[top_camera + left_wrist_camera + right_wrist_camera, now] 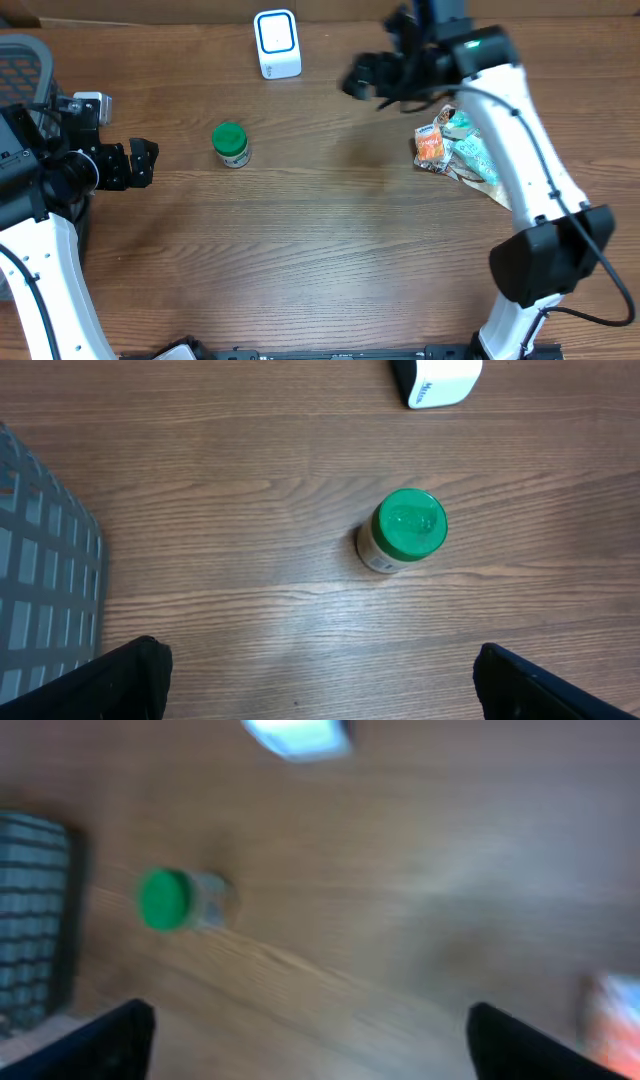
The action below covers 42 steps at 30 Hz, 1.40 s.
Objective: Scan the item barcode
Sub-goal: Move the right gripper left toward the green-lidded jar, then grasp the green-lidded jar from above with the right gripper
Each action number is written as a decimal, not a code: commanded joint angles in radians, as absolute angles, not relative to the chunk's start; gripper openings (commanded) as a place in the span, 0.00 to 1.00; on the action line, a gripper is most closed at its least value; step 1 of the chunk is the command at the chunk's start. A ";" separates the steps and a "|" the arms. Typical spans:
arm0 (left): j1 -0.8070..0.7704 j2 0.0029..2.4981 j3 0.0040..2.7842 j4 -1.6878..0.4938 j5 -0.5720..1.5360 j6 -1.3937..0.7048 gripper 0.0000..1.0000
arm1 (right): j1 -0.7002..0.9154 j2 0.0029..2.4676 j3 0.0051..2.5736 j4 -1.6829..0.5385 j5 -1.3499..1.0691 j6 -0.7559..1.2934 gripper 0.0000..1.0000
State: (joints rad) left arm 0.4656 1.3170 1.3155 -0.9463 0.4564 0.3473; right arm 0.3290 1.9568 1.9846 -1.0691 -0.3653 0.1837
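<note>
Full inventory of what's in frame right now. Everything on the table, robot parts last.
jar: one, green lid and pale body, upright on the table, left of centre
scanner: one, white with a blue rim, at the far edge of the table
snack packets: small pile, orange, teal and silver, right side, partly under the right arm; exact count unclear
mesh object: one, grey, far left edge; cannot tell what it is
table: one, brown wood
left gripper: one, black, open and empty, left of the jar
right gripper: one, black, open and empty, near the far edge, between scanner and packets
</note>
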 commanded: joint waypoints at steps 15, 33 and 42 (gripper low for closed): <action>0.471 1.320 1.317 -0.945 0.461 0.355 0.99 | 0.629 2.239 1.983 -0.590 -0.321 0.148 1.00; 0.471 1.320 1.317 -0.945 0.461 0.355 1.00 | 0.728 2.347 1.982 -0.467 -0.266 -0.062 1.00; 0.471 1.320 1.317 -0.945 0.461 0.355 1.00 | 0.746 2.394 1.982 -0.427 -0.270 -0.218 1.00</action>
